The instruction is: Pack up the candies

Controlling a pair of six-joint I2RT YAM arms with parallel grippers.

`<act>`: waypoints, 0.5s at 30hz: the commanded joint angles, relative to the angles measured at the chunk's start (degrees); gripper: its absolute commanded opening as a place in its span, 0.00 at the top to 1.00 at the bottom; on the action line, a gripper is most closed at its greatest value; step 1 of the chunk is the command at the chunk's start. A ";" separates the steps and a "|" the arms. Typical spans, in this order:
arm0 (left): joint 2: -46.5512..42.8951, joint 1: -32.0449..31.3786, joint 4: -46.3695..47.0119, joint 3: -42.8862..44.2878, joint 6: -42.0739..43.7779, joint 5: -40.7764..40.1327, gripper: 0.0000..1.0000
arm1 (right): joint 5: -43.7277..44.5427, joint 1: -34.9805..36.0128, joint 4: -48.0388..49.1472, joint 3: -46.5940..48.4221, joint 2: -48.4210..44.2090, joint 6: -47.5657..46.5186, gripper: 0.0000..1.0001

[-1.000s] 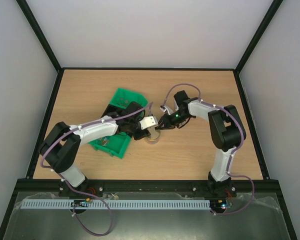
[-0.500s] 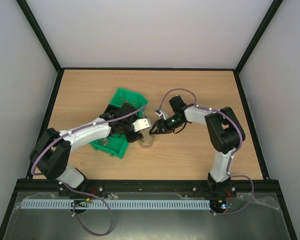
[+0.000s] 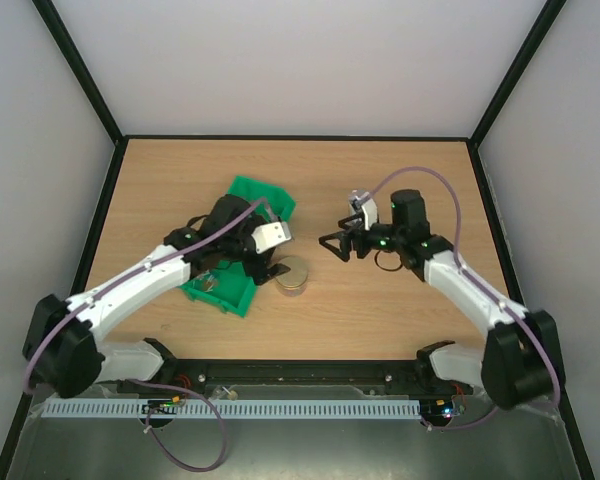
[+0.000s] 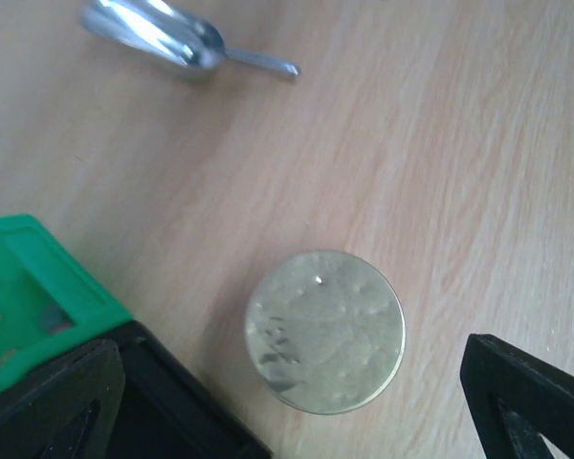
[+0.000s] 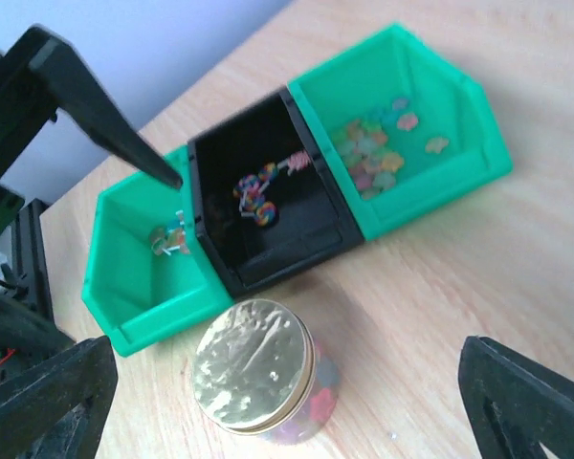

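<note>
**Beside the bins, both grippers stand spread over a capped jar**

On the wooden table (image 3: pixel 400 180) you have the candies (image 5: pixel 375 145) in several places. A loose heap of pastel pieces lies in the green bin (image 5: pixel 464 134) at one end of the row. A few bright wrapped ones sit in the black bin (image 5: pixel 268 251) in the middle, and a small cluster sits in the second green bin (image 5: pixel 124 308) at the other end. More coloured pieces show through the clear wall of the jar (image 5: pixel 253 373), which stands upright on the table just in front of the bins with its gold lid (image 4: pixel 325 330) on.

Your left gripper (image 3: pixel 269 262) hangs above the jar with its fingers (image 4: pixel 53 402) wide apart, clear of the lid on both sides and holding nothing. Your right gripper (image 3: pixel 333 243) is near the jar on the other side, pointed at it and the bins. Its fingers (image 5: pixel 526 402) are likewise spread and empty. The metal scoop (image 4: pixel 163 33) lies on the table, well apart from the jar.
</note>
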 commanded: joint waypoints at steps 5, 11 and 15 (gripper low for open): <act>-9.56 0.95 11.20 -7.94 -3.63 2.72 0.01 | -1.79 0.32 31.99 -16.69 -7.04 8.87 0.02; -4.76 2.38 4.17 -4.31 -1.93 0.49 0.01 | 8.67 7.72 44.52 -27.04 -4.76 10.20 0.01; -2.69 3.58 2.58 -3.78 0.56 2.68 0.01 | 18.91 14.19 51.59 -32.35 -1.09 4.98 0.01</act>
